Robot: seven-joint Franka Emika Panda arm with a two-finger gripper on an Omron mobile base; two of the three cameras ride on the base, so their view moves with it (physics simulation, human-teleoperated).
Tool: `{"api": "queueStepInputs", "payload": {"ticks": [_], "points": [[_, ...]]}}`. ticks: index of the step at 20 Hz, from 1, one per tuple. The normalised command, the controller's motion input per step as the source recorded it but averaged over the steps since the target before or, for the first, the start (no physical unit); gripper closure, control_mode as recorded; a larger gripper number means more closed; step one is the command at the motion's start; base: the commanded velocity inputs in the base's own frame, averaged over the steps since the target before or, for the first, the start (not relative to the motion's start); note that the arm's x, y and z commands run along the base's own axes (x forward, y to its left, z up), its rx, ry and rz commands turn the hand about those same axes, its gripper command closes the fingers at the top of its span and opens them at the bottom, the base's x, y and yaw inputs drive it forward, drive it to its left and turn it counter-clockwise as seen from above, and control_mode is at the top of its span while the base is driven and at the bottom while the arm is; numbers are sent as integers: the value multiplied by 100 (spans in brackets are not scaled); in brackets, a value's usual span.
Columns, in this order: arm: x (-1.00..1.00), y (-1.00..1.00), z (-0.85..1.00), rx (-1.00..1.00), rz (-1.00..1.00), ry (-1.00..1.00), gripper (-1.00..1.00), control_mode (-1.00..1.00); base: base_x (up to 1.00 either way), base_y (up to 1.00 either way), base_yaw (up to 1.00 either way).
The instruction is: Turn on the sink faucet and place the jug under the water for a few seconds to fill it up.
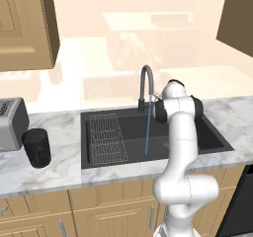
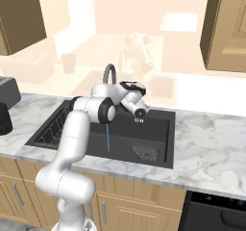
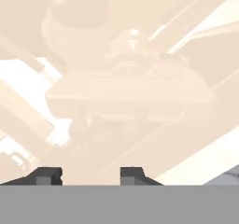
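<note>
White robot arm segments are rising closest to the cameras, bending up from the base in front of light wooden cabinet doors [image 1: 99, 216] and reaching over a grey-veined marble counter [image 1: 54, 169]. Set into that counter, the sink [image 1: 197, 132] is lying as a wide black rectangular basin, holding a wire rack [image 1: 107, 138] on its left side and a drain grate [image 2: 145, 153] toward its right. At the far left of the counter, a silver toaster [image 1: 11, 122] is standing, and just beside it, on the side toward the sink, the jug [image 1: 36, 147] is sitting upright on the marble, well apart from the basin and from the arm. Behind the basin, the sink faucet [image 1: 146, 85] is arching up as a slim dark gooseneck, and the water [image 1: 147, 132] is falling from its spout as a thin straight blue stream into the basin. The gripper [image 2: 139, 121] is hanging over the back of the sink, near the faucet and to the right of the stream, with its two small dark fingers [image 3: 46, 176] standing partly apart and nothing between them.
</note>
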Motion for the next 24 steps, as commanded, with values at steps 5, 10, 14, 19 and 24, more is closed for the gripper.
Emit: {"api": "queueStepInputs", "payload": {"ticks": [5, 10, 14, 19, 24], "points": [[-2, -24, -20, 2, 0, 11, -100, -100, 0, 0, 0], [-53, -25, 26, 0, -2, 0, -100, -100, 0, 0, 0], [-88, -23, 83, 0, -5, -12, -100, -100, 0, 0, 0], [-79, -9, 97, 0, -4, -11, -100, -100, 0, 0, 0], [-89, 0, 83, -5, -2, -6, -100, -100, 0, 0, 0]]}}
